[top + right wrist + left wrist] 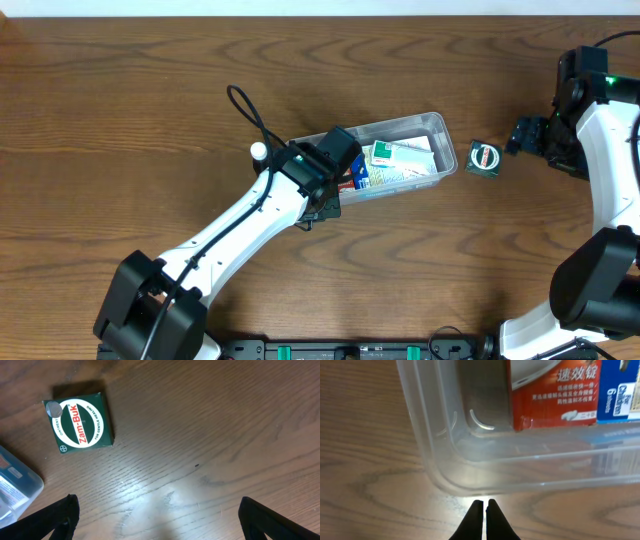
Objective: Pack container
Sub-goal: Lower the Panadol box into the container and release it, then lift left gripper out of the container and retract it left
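The clear plastic container lies in the middle of the table with several small boxes in it. In the left wrist view its rounded corner shows, holding a red box and a blue box. My left gripper is shut and empty, its tips just outside that corner; from overhead it sits at the container's left end. A green Zam-Buk box lies on the table right of the container, also in the right wrist view. My right gripper is open and empty, right of that box.
A white-green box lies in the container's right half. A small white knob sits on the left arm's wrist. The wooden table extends all around.
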`<action>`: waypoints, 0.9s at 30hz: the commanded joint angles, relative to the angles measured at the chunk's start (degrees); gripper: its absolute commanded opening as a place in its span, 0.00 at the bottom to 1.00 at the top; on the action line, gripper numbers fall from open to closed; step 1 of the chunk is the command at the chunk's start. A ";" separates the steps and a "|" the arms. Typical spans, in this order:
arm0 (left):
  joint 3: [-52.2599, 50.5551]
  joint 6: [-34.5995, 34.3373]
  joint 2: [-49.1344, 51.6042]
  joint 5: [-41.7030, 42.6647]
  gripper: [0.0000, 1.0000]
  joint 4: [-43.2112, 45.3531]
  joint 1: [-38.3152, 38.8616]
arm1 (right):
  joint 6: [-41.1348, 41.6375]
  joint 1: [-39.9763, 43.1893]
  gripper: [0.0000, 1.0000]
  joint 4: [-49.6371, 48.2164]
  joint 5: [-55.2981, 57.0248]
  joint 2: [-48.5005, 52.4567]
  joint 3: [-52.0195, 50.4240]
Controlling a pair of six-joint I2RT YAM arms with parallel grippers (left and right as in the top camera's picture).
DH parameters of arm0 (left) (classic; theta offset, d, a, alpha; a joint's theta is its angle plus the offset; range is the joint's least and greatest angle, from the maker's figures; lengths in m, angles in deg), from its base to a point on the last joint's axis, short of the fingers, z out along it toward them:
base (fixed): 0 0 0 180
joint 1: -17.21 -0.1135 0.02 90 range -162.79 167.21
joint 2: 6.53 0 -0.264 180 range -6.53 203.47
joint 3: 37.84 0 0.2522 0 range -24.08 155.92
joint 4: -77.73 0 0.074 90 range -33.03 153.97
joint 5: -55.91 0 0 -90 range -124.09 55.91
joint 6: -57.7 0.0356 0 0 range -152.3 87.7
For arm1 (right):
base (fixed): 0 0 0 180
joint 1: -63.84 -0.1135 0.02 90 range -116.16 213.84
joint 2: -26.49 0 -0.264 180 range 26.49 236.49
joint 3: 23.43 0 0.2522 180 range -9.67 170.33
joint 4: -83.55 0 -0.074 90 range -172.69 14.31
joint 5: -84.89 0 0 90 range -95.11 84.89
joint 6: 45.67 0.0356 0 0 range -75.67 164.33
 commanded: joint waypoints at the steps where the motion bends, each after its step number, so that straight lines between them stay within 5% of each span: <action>1: -1.73 -0.66 0.37 0.20 0.06 2.21 -0.35 | -0.44 0.33 0.99 0.02 0.15 -1.31 0.00; 7: -2.69 -0.59 0.42 -9.03 0.06 3.50 -0.55 | -0.44 0.33 0.99 0.02 0.15 -1.31 0.00; 21: -2.40 4.81 0.28 -9.55 0.06 7.04 -1.79 | -0.44 0.33 0.99 0.02 0.17 -1.31 0.00; 27: 1.27 7.13 -2.23 1.29 0.06 3.76 -1.79 | -0.44 0.33 0.99 0.02 0.15 -1.31 0.00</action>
